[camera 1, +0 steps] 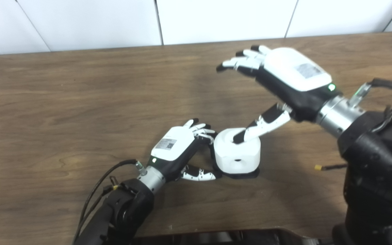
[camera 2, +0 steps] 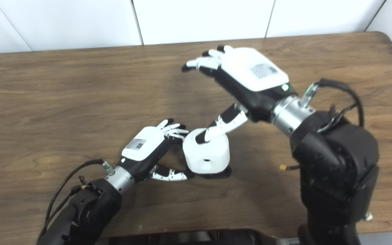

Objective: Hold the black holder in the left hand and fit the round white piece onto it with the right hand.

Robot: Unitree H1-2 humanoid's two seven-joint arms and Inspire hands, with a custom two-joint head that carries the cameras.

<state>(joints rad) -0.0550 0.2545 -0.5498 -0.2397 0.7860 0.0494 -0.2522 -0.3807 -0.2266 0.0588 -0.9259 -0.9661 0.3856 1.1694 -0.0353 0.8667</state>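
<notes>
The round white piece (camera 1: 237, 153) sits on top of the black holder (camera 1: 242, 175), of which only a thin dark base shows beneath it, near the table's middle front. My left hand (camera 1: 179, 149) wraps the stack from its left: curled fingers (camera 1: 204, 131) lie against the white piece's upper side and the thumb (camera 1: 201, 175) presses the holder's edge. My right hand (camera 1: 284, 76) hovers above and behind with its fingers (camera 1: 240, 61) spread wide and holding nothing. Only its thumb (camera 1: 260, 127) reaches down, the tip resting on the white piece's top.
A small yellow-tipped plug on a dark lead (camera 1: 322, 167) lies on the wooden table (camera 1: 80, 102) beside my right forearm. White wall panels stand behind the table's far edge. The table's rounded right corner (camera 2: 391, 37) is in view.
</notes>
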